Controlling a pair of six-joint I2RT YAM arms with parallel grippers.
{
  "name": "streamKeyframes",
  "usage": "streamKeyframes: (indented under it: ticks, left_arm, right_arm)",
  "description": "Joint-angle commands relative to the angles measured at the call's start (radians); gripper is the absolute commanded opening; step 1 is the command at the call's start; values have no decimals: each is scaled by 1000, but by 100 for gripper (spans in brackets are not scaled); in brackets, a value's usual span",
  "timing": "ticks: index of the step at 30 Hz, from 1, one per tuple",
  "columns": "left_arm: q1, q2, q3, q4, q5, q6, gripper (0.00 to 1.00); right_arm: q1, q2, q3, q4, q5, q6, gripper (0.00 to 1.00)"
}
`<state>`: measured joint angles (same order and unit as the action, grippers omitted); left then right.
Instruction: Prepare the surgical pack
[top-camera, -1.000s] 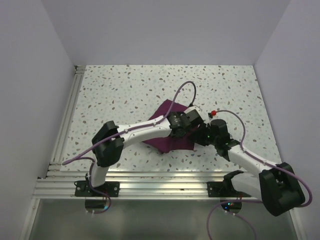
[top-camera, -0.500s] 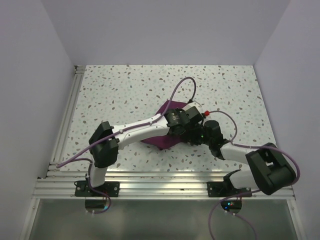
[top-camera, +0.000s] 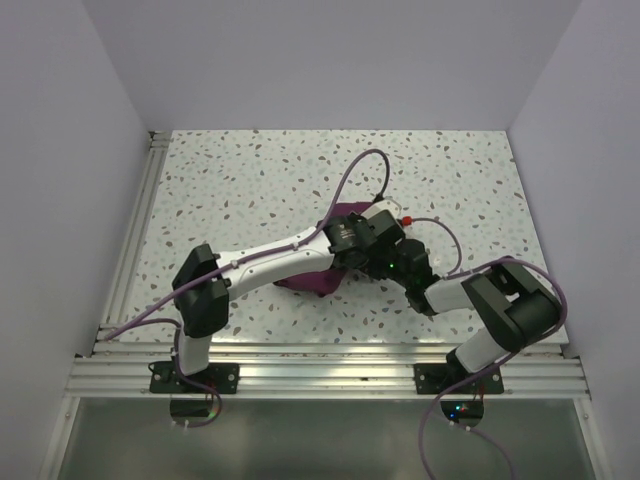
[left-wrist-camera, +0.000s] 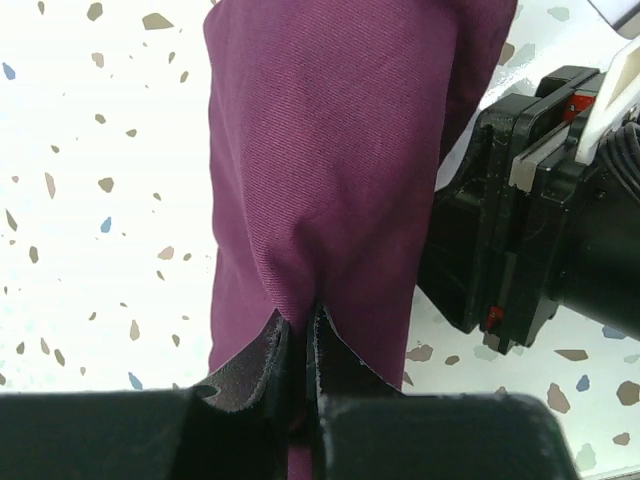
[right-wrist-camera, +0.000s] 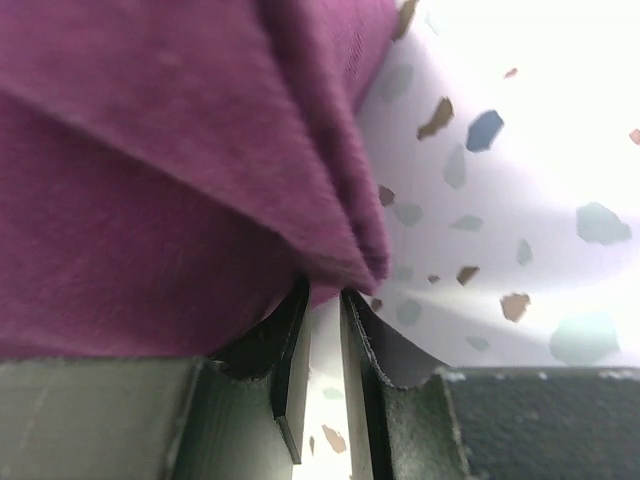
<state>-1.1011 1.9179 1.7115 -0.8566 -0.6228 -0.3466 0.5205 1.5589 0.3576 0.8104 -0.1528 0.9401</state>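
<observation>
The surgical pack is a plum-maroon drape (top-camera: 316, 284) bunched up at mid-table, mostly hidden under both wrists. My left gripper (top-camera: 380, 242) is shut on a fold of it; in the left wrist view the cloth (left-wrist-camera: 320, 150) hangs as a narrow strip pinched between the jaws of my left gripper (left-wrist-camera: 300, 335). My right gripper (top-camera: 400, 260) sits right against the left one, and its black body (left-wrist-camera: 530, 230) shows beside the cloth. In the right wrist view my right gripper (right-wrist-camera: 325, 295) has its jaws nearly together on a folded edge of the cloth (right-wrist-camera: 150, 150).
Speckled white tabletop (top-camera: 250, 180) with walls at the left, back and right. Aluminium rails run along the left edge (top-camera: 135, 250) and the front edge (top-camera: 320, 355). Purple cables (top-camera: 360, 170) loop above the wrists. The right arm's elbow (top-camera: 520, 300) is folded near the front right.
The right arm has folded in and its gripper has moved left and back to the cloth. The left gripper has shifted slightly back. The drape has gone from a flat patch to a bunched strip.
</observation>
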Motion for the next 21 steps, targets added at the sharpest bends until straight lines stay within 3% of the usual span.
streamKeyframes:
  ticks: [1, 8, 21]
  left_arm:
    - [-9, -97, 54, 11, -91, 37, 0]
    - [-9, -123, 20, 28, -84, 28, 0]
    - [-9, -146, -19, 57, -84, 24, 0]
  right_arm:
    - [7, 18, 27, 144, 67, 28, 22]
    - [7, -36, 11, 52, 137, -18, 21]
    - [26, 18, 61, 161, 199, -6, 17]
